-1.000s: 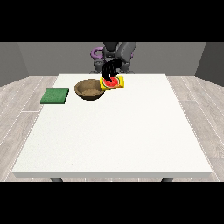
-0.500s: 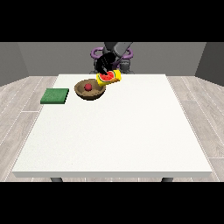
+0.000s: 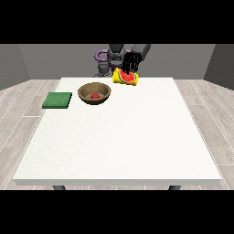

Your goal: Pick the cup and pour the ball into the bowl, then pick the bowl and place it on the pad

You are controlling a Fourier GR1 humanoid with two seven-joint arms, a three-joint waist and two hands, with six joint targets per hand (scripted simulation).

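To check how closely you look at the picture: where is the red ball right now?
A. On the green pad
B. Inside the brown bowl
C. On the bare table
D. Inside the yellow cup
B: the red ball lies inside the brown bowl, apart from the tilted yellow cup held by the robot hand.

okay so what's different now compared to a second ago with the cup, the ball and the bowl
The hand at the view's right, holding the tipped yellow cup, has pulled away from the brown bowl toward the view's right. The red ball now lies inside the bowl. The bowl, the green pad and the table stayed put.
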